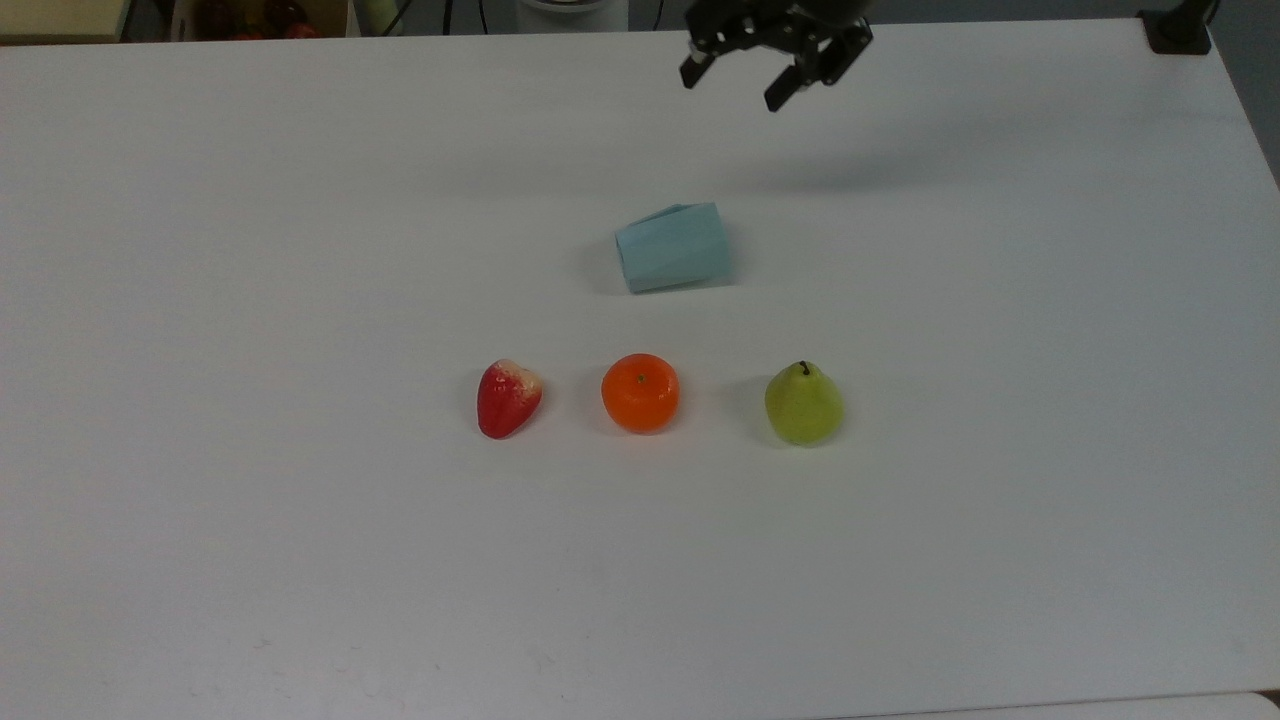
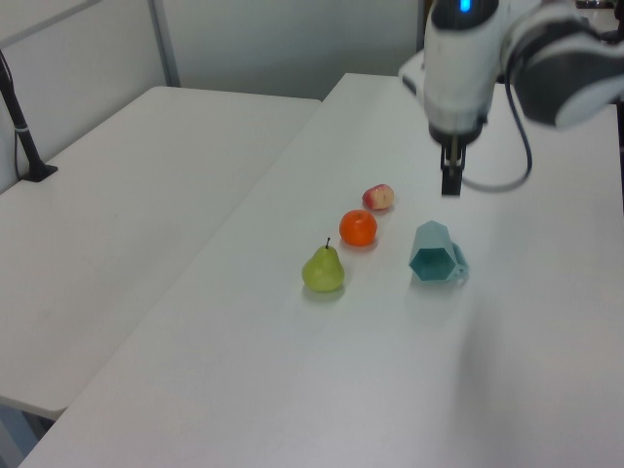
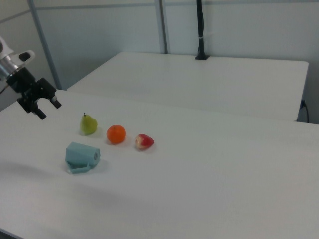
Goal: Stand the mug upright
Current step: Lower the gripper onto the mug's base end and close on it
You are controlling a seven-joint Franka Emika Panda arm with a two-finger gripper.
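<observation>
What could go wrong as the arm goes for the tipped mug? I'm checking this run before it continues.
The mug lies on its side on smooth faceted walls, so it may roll or slide away if the open gripper closes off-centre. A push across the table toward the orange or pear could knock them. The gripper is still well off the mug, so alignment remains unproven.

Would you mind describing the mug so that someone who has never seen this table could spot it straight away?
Start at the white table and find the row of three fruits: strawberry, orange, pear. In the top view, the mug lies just above the orange, nearer the open gripper. It is the one pale blue, faceted thing there, lying on its side rather than upright.
</observation>
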